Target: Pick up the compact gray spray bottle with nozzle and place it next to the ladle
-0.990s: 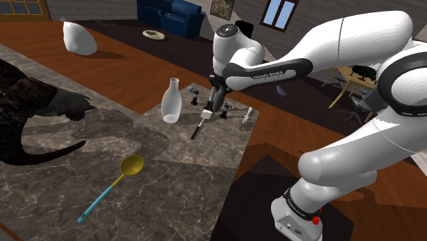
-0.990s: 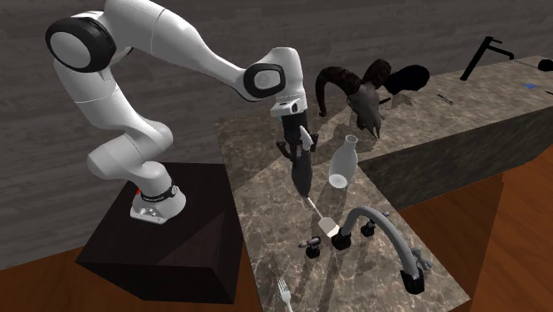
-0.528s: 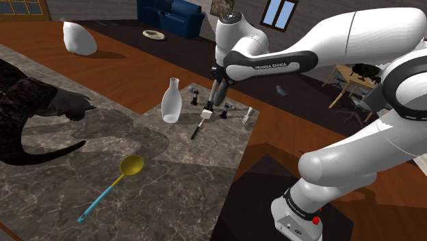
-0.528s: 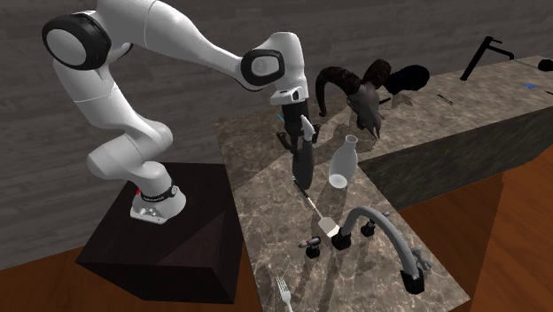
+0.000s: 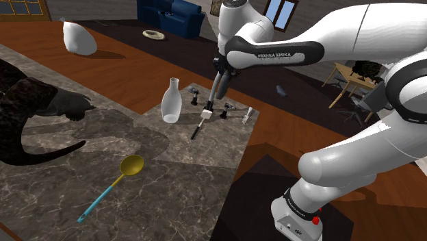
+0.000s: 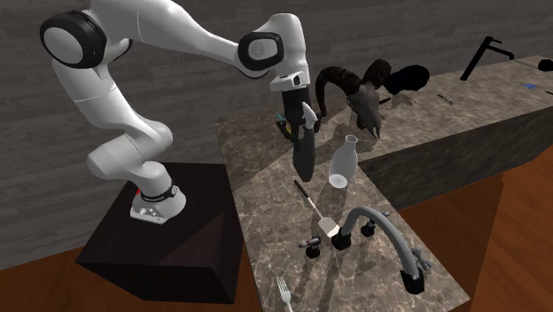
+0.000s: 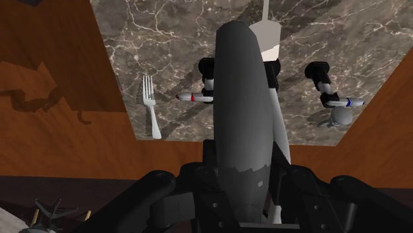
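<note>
Over marble counter (image 6: pixel 259 170), spray bottle (image 6: pixel 303 156) vertical

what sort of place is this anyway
Most likely a home kitchen: a marbled stone counter with a faucet, and a fork and ladle lying on it.

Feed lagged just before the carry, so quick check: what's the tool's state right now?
Tool: shut on the dark gray tapered spray bottle, which is clasped between its black fingers.
</note>
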Tool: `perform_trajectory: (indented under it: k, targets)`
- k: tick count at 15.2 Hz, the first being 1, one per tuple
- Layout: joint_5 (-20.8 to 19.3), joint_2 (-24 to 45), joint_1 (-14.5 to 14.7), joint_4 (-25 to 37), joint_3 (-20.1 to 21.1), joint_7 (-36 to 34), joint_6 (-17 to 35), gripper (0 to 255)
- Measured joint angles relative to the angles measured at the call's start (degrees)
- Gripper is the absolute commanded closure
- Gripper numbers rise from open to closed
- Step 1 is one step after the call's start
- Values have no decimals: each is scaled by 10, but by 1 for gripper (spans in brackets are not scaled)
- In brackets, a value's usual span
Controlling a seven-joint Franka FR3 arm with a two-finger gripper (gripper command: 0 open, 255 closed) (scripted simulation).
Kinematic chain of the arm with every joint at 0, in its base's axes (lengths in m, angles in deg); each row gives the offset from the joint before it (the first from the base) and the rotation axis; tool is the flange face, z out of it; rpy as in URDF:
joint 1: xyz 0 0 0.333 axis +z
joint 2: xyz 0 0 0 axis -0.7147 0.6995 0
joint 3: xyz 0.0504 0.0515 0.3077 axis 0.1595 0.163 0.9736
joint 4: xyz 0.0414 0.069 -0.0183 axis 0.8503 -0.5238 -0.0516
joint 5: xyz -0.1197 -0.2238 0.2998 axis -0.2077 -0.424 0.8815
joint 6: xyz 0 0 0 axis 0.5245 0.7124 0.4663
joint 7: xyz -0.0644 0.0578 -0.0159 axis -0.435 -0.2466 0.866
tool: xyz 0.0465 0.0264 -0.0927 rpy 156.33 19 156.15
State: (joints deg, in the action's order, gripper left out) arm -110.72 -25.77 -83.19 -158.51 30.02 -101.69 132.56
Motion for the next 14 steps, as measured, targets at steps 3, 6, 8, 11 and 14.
perform_trajectory:
  k: [3,6,8,11,14]
  targets:
    - [7,-4,1,21,-2,12,-20,255]
    - [10,-4,1,41,-4,23,-39,255]
    - [13,-5,1,56,-5,31,-53,255]
    - [15,-3,0,79,-5,39,-72,255]
    - [18,-3,-1,102,-7,50,-93,255]
